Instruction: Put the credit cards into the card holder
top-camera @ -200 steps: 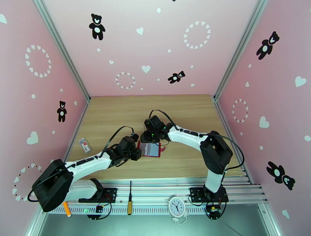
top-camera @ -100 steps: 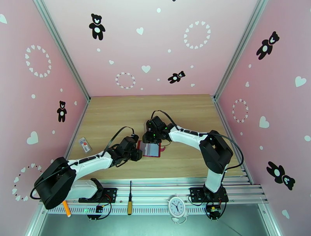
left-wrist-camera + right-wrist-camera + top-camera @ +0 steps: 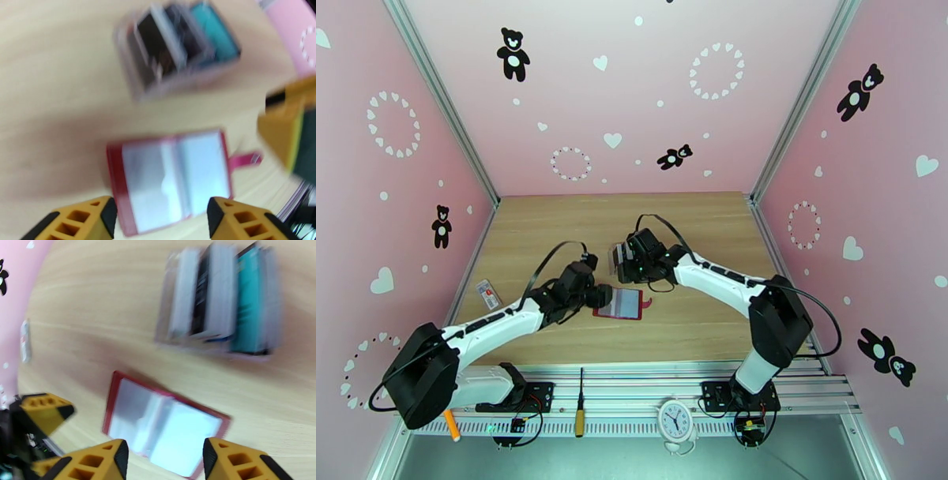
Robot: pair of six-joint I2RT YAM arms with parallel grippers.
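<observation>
A: Starting nearest: watching the left gripper point(image 3: 162, 215) hanging over the near edge of the wallet point(image 3: 170, 177), jaws standing apart, clasping nothing.
B: Seeing likewise with the right gripper point(image 3: 164, 455), hovering above the wallet, jaws spread, carrying nothing.
A: Noting the wallet lying open and flat on the table point(image 3: 695, 229), clear pockets facing up, tab sticking out sideways.
B: Looking beyond the wallet: finding the cards point(image 3: 249, 303) standing on edge in a clear rack point(image 3: 189, 343), teal, black and grey.
A: Judging, then: wallet-opening looking done, card-fetching not yet beginning.
B: Probably needing next: reaching past the wallet, pinching one card by its top edge, lifting straight up, sliding into a pocket while pinning the wallet flat.
A: Reading any writing?
B: Making out none; blurring on the cards, and a red-and-white tag point(image 3: 487, 294) lying well left of the wallet, too small for reading.
</observation>
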